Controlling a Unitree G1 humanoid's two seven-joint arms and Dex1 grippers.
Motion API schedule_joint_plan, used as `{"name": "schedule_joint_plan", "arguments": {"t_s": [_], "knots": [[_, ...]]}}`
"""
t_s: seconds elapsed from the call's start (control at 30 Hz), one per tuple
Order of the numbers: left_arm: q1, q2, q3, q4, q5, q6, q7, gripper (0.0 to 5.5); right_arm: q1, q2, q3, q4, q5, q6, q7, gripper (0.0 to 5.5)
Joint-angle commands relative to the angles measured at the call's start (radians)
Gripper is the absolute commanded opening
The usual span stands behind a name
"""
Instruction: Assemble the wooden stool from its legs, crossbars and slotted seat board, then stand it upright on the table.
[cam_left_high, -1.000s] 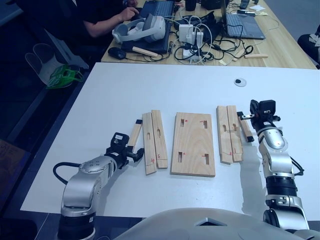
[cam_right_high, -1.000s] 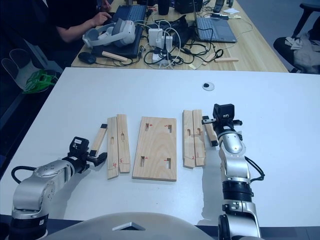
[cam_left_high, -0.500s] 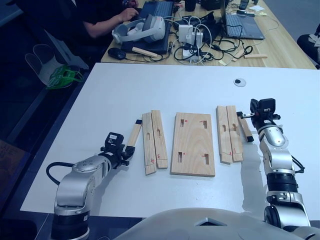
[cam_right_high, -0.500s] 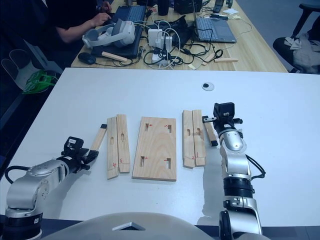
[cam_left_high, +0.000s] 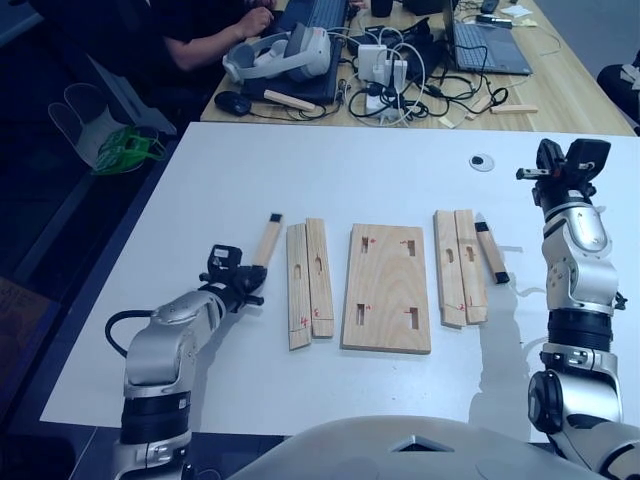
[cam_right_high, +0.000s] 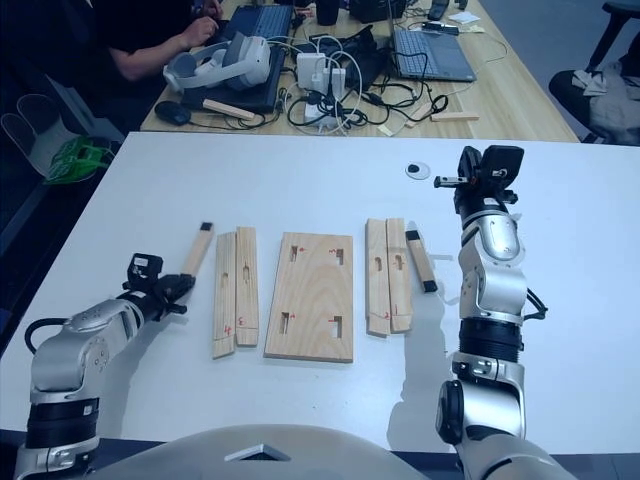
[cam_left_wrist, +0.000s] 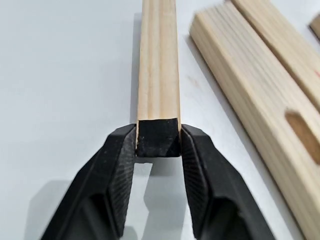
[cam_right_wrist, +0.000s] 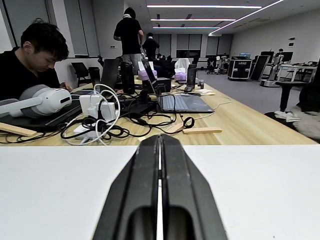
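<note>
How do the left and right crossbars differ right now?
The left crossbar has its near black end clamped in the left gripper; the right crossbar lies free, the shut right gripper apart from it. Their far ends lean opposite ways, toward the seat board. Both lie flat, black-tipped.

My right hand (cam_right_wrist: 160, 139) rises higher and swings away to the far right. It is up in the air now, beyond the right crossbar (cam_left_high: 491, 252) it was hovering above a second ago, with its fingers pressed together. That crossbar lies alone on the table, just right of the right legs (cam_left_high: 459, 265).

My left hand (cam_left_wrist: 158, 140) pulls left, then comes back in behind the left crossbar (cam_left_high: 267, 240). That crossbar has slid farther away, so its far tip now pokes past the left legs (cam_left_high: 308, 280). My fingers (cam_left_wrist: 122, 165) sit against both sides of its dark near end.
</note>
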Motion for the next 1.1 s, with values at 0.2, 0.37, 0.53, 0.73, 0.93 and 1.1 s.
{"name": "schedule_joint_plan", "arguments": {"t_s": [0.2,0.37,0.53,0.73,0.93,1.1], "knots": [[-0.409,-0.065,-0.109,0.135,0.063,-0.642,-0.098,1.29,-0.301,0.091,0.083,-0.128,0.356,0.396,0.225,1.57],[-0.425,-0.047,-0.209,0.161,0.098,-0.801,-0.219,1.29,-0.366,0.151,0.072,-0.183,0.551,0.519,0.276,2.51],[-0.406,-0.043,-0.258,0.157,0.125,-0.860,-0.260,1.29,-0.403,0.182,0.057,-0.180,0.639,0.547,0.276,3.43],[-0.388,-0.033,-0.267,0.147,0.126,-0.866,-0.271,1.29,-0.438,0.195,0.023,-0.164,0.715,0.563,0.249,3.51],[-0.386,-0.027,-0.269,0.133,0.126,-0.854,-0.271,1.29,-0.412,0.132,0.002,-0.192,0.827,0.690,0.256,2.39],[-0.384,-0.029,-0.278,0.117,0.128,-0.851,-0.272,1.29,-0.395,0.098,-0.004,-0.159,0.818,0.696,0.257,1.53]]}}
